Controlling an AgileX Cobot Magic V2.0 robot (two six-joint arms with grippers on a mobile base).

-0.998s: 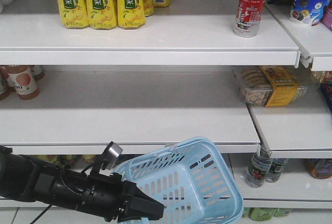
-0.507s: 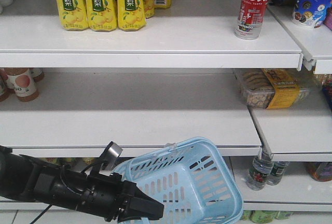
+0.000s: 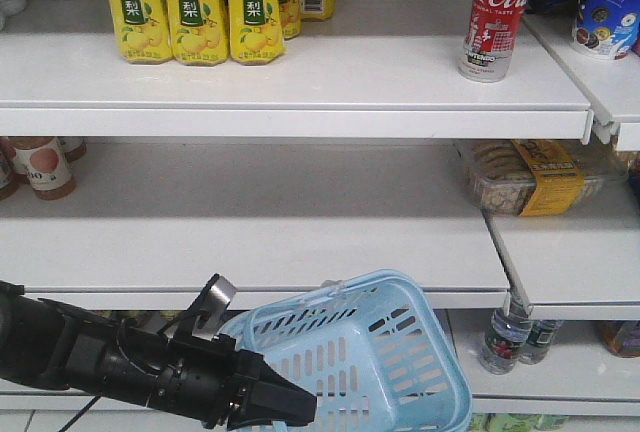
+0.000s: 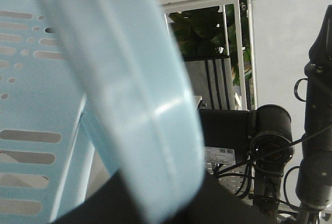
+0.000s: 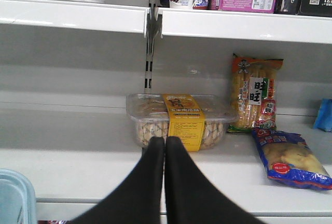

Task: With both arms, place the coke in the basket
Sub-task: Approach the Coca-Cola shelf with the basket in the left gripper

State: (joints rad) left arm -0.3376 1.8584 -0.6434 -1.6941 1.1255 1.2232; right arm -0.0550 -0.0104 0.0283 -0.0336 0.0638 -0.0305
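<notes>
Nearest, at the bottom of the front view, the left arm reaches in from the left. Its left end effector is drawn to a narrow point against the lower wall of the basket. In the left wrist view a wide pale blue strip of the basket runs down into the dark fingers, so the end effector appears clamped on the basket. The basket hangs tilted in the air, its open mouth turned up and away from the shelves, one thin handle lying along its upper rim. The right end effector has its two black fingers pressed together with nothing between them. It points at the middle shelf, with a corner of the basket just below and to its left. Straight beyond those fingertips a clear box of snacks with a yellow band lies on that shelf, and two snack bags lie to its right. Small bottles stand on the lowest shelf behind the basket. Farthest up, the coke stands upright on the top shelf near its right end, well apart from both end effectors and from the basket. A row of yellow cartons stands at the left of that shelf.
</notes>
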